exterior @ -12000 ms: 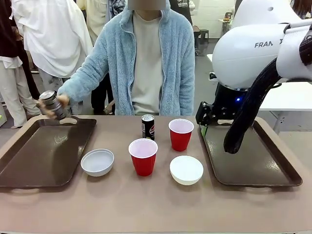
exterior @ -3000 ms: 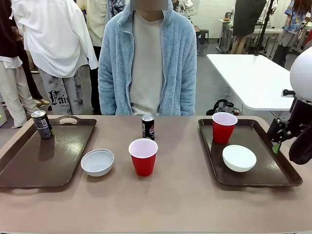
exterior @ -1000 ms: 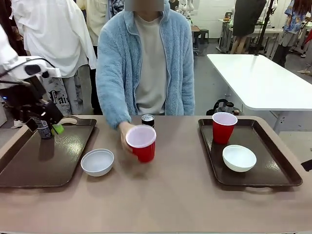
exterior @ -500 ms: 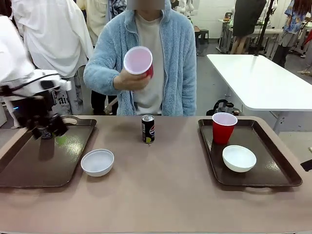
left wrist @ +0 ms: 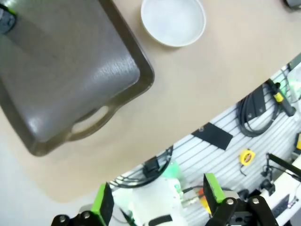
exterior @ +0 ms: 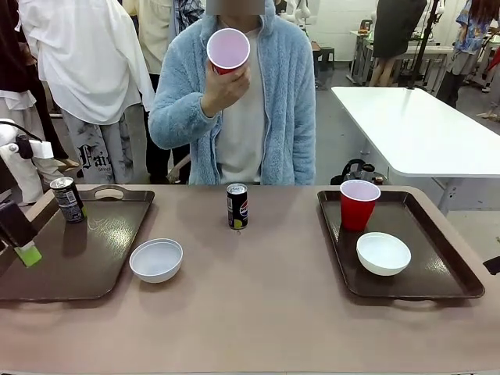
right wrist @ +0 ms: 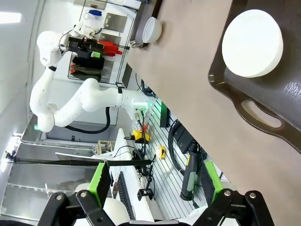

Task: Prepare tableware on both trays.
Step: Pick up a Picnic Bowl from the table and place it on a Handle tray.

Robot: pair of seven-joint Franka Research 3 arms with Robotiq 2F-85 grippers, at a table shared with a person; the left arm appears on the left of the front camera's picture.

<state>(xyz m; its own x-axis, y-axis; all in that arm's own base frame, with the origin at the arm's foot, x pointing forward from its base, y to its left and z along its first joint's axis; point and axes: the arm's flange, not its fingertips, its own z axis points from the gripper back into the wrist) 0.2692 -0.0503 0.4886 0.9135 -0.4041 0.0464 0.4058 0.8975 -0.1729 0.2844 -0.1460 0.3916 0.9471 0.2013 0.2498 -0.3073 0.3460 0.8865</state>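
Two end effectors, both empty. Left end effector point(left wrist: 157, 197): fingers spread wide, nothing between them; in the front view it hangs by the left rim of the left tray point(exterior: 74, 262). Right end effector point(right wrist: 155, 178): fingers apart too, held off the near end of the right tray point(exterior: 441, 275), well clear of it.

Near row on the desk point(exterior: 258, 320): loose bowl point(exterior: 156, 259), upright, just beside the left tray's right rim, not on it. Trayed bowl point(exterior: 383, 253) sits in the right tray.

Middle row: right cup point(exterior: 358, 205) stands in the right tray behind its bowl. Middle can point(exterior: 237, 206) stands alone at desk centre, on neither tray. Left can point(exterior: 68, 199) stands in the left tray's far-left corner.

Far: person's hand point(exterior: 221, 87) holds the raised cup point(exterior: 228, 50) up just below the face, mouth tilted toward the camera.

Judged tally: left tray lacks bowl and cup; right tray lacks can.

Risks:
- Loose bowl has a shallow, smooth rim, so a two-finger pinch may slip or tip it.
- Left can is close to the left arm's path, so a sideways sweep could topple it.
- Middle can is tall and narrow, so an off-centre closing would knock it over.
- Raised cup is in the person's grip, so reaching in could meet the hand.
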